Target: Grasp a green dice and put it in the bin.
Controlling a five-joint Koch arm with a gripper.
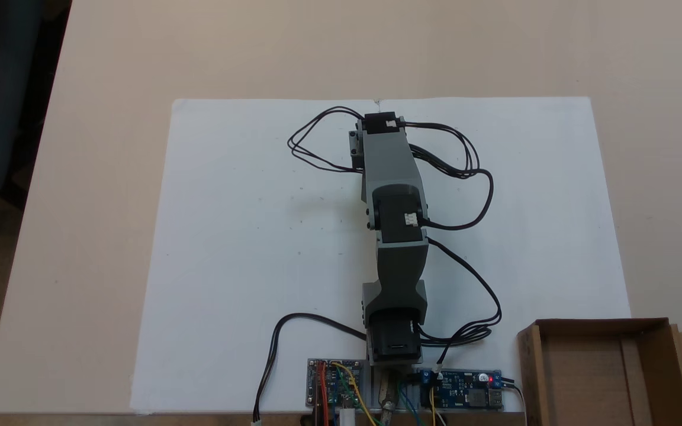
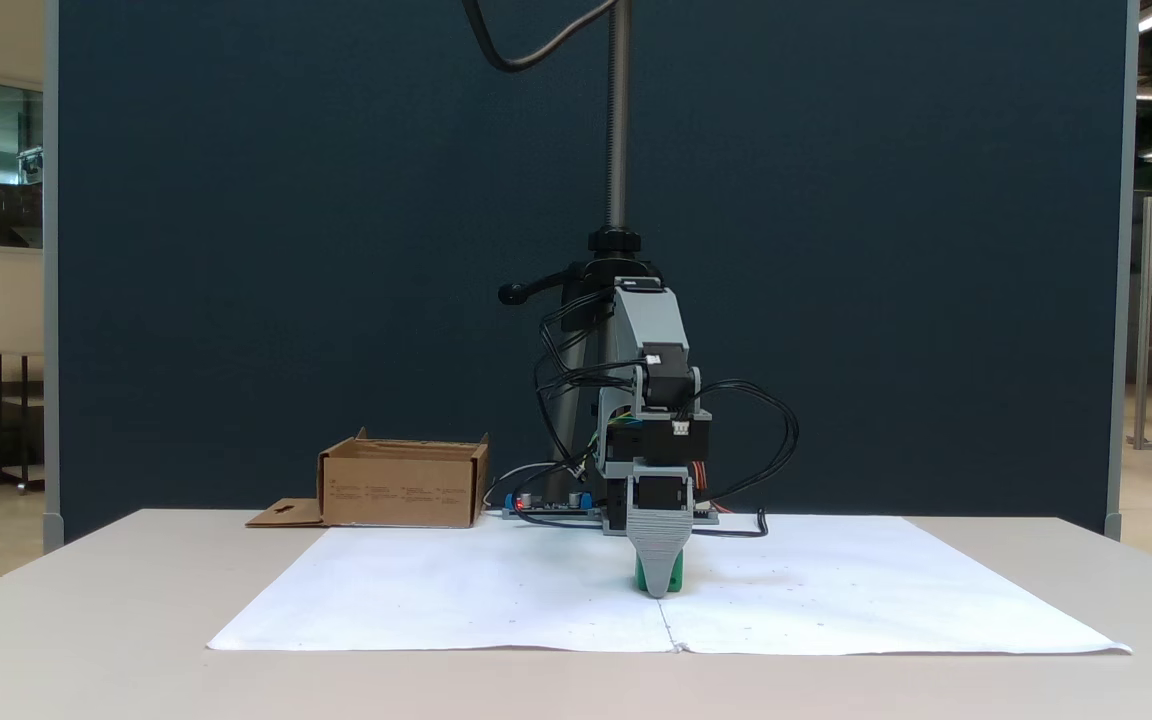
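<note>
In a fixed view from the front, the grey plastic gripper (image 2: 658, 585) points down at a slant onto the white paper sheet (image 2: 496, 600). Its jaws line up one behind the other, so whether they clamp cannot be told. The small bright green dice (image 2: 674, 577) sits on the sheet right behind the near jaw. Farther back, well apart at left, stands the brown cardboard bin (image 2: 401, 487).

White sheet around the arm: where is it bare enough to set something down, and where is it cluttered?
The white sheet lies bare on both sides of the arm. Cables loop out beside the arm, and circuit boards and the bin crowd the base edge. The green dice sits under the gripper.
</note>
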